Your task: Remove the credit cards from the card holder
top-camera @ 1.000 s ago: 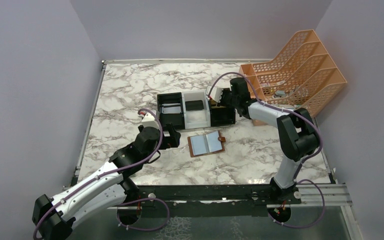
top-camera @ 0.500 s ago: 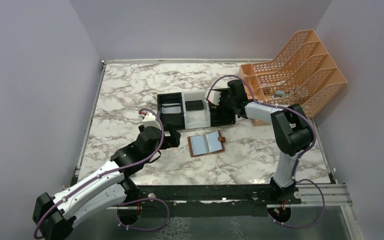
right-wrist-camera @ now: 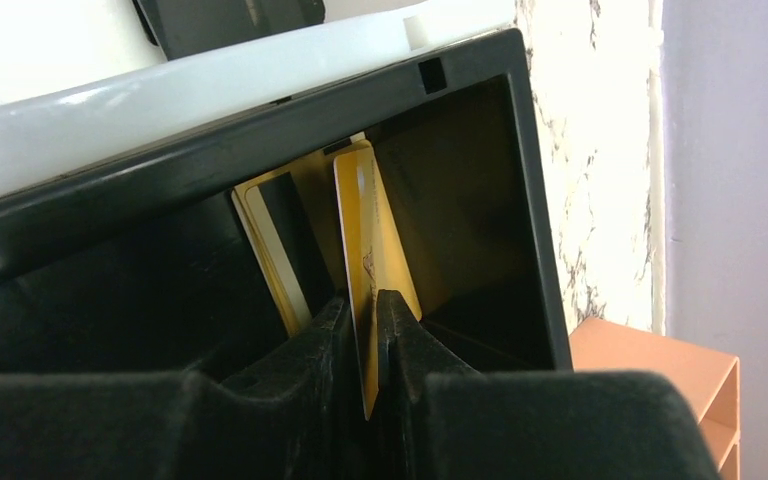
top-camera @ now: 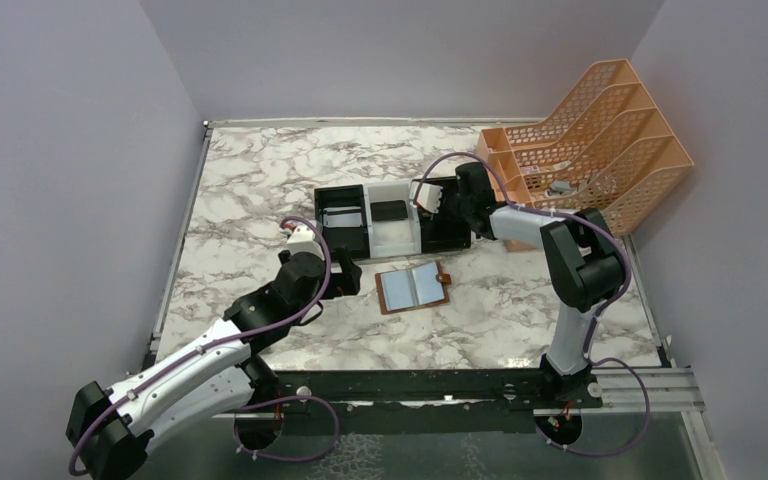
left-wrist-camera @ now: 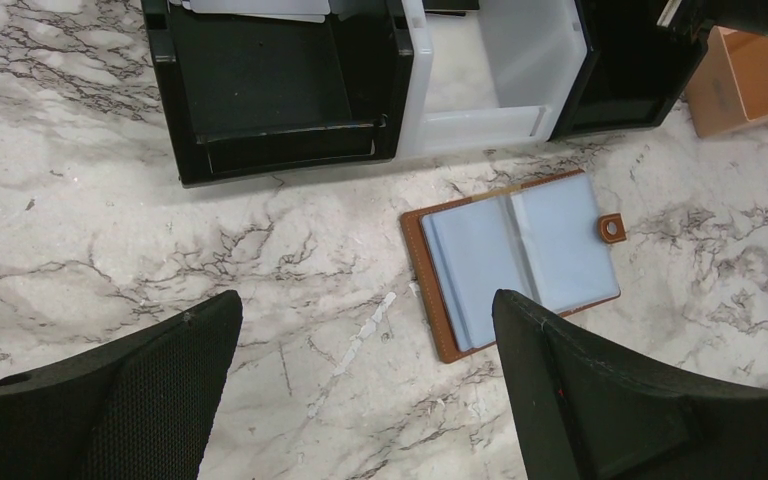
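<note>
The right gripper (right-wrist-camera: pixel 365 315) was slightly open around a gold card (right-wrist-camera: pixel 380 230), standing on edge inside the right black compartment of the tray (right-wrist-camera: pixel 260 140). A second gold card (right-wrist-camera: pixel 265 235) leaned just beside it. The holder (left-wrist-camera: pixel 515 262) lay open on the table (left-wrist-camera: pixel 110 230) just in front of the tray, blue pockets up. The left gripper (left-wrist-camera: pixel 365 310) hung wide open and empty near the holder.
</note>
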Robot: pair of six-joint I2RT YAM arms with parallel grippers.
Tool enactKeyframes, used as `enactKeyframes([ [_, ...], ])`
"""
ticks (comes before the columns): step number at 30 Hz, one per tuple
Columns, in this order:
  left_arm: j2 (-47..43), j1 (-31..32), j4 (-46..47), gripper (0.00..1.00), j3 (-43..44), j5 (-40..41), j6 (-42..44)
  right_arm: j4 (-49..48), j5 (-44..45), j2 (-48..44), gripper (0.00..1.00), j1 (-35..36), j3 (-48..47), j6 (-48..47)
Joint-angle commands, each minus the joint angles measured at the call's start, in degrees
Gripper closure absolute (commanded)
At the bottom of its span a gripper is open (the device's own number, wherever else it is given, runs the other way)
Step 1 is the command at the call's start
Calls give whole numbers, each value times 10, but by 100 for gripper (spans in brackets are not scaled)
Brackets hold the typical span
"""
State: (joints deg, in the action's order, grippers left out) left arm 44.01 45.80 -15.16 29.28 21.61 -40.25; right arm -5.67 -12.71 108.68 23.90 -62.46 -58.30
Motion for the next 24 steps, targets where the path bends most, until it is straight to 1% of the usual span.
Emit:
enactKeyframes([
  [1,-13,-4,-4,1,-4,5,7,-6,-18,-22,84,-1,12,6],
  [2,-13,-3,-5,1,-4,5,7,-2,-16,-22,77,-1,11,6],
  [3,-14,-4,-6,1,-4,5,7,3,-15,-21,50,-1,8,5],
  [4,-15,-4,-8,1,-3,4,7,11,-13,-19,45,-1,4,5],
  [11,-21,-4,-13,1,-4,7,6,20,-16,-15,44,-1,-3,10],
  [19,-21,-4,-9,1,-4,7,4,-71,40,-18,44,-1,12,42],
  [22,-17,-4,-4,1,-6,4,2,-105,40,-25,44,-1,20,65],
  [24,-13,-4,-1,1,-5,2,1,-124,30,-38,45,-1,28,98],
])
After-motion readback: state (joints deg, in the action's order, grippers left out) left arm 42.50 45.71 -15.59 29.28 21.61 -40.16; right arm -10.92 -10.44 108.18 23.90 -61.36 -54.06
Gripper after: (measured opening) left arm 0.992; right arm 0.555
